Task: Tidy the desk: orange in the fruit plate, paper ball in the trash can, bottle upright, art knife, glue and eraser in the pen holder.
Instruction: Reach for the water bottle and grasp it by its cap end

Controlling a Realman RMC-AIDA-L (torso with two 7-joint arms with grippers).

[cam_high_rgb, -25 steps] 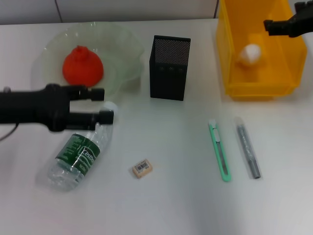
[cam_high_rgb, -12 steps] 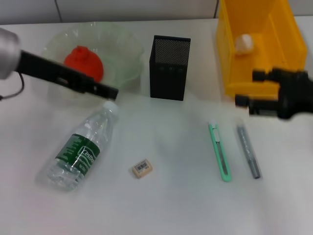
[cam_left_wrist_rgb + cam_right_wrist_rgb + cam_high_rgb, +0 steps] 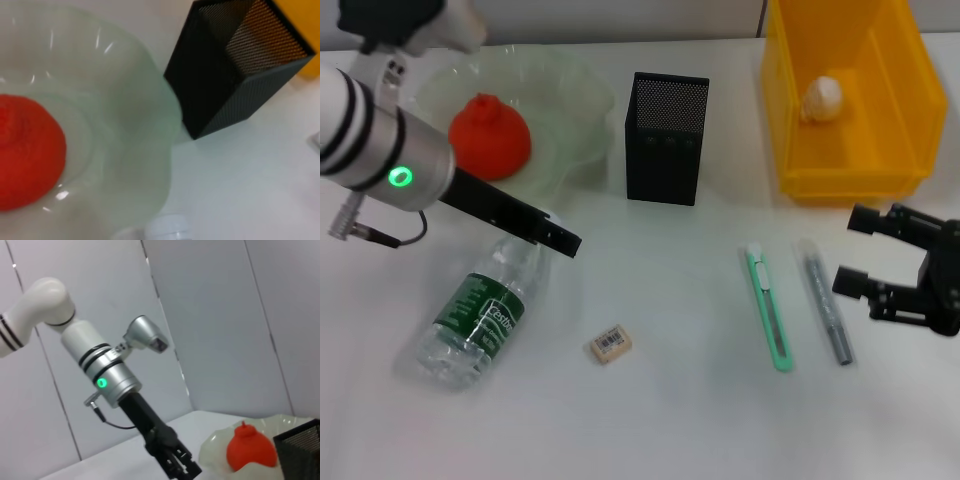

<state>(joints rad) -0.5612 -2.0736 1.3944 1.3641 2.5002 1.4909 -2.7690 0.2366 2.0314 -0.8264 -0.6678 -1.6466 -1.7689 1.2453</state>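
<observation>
The eraser lay nearest on the desk, loose and well apart from both arms. Just beyond it on the left, the bottle lay on its side, cap end toward the plate. The left gripper hung right over that cap; its jaws were spread.

On the right, the knife and glue lay side by side, near but not touching. The right gripper sat just beside the glue with its jaws spread and nothing between them.

Farther back stood the holder, empty as far as the left wrist view showed. The orange already sat in the plate, and the paper ball in the yellow bin.

The step in hand looked like righting the bottle. To do it well, the left jaws would need to close squarely on the neck below the cap, then swing the base down on bare desk, clear of the plate's rim. The clear, nearly empty plastic would likely flex, so a firm but not crushing grip seemed wise.
</observation>
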